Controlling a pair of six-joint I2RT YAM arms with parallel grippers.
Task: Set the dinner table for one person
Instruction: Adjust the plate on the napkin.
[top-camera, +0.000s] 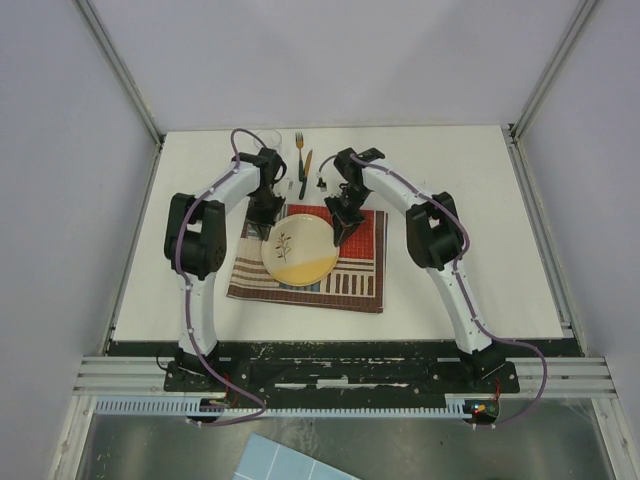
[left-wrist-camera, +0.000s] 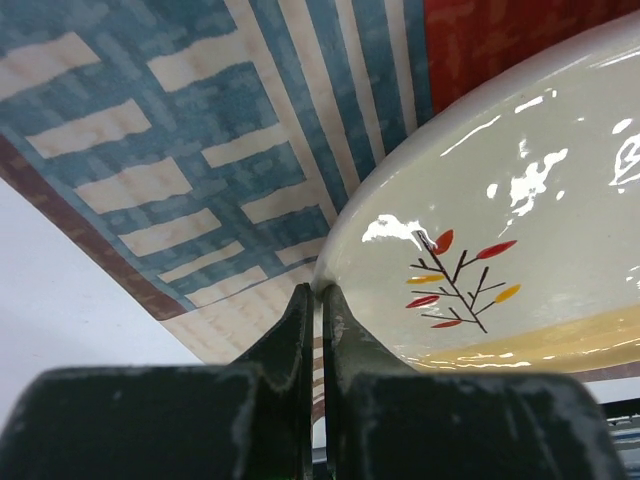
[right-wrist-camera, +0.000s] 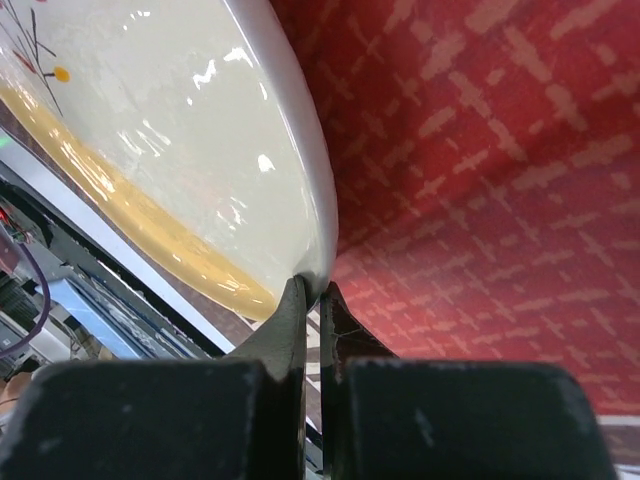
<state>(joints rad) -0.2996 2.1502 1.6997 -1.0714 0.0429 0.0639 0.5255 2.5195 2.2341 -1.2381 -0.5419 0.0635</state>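
A cream plate (top-camera: 298, 250) with a twig pattern and a yellow band sits over the striped patchwork placemat (top-camera: 350, 275) on the white dinner table (top-camera: 470, 230). My left gripper (top-camera: 268, 222) is shut on the plate's left rim; the left wrist view shows the rim of the plate (left-wrist-camera: 500, 220) pinched at the tips of the gripper (left-wrist-camera: 320, 290). My right gripper (top-camera: 340, 228) is shut on the opposite rim, and in the right wrist view the plate (right-wrist-camera: 180, 130) meets the gripper (right-wrist-camera: 318, 287) above the red part of the placemat (right-wrist-camera: 480, 180).
A fork (top-camera: 299, 148) and a knife (top-camera: 306, 170) lie at the back of the table behind the placemat, with a clear glass (top-camera: 268, 138) to their left. Metal frame rails run along the table's sides and near edge.
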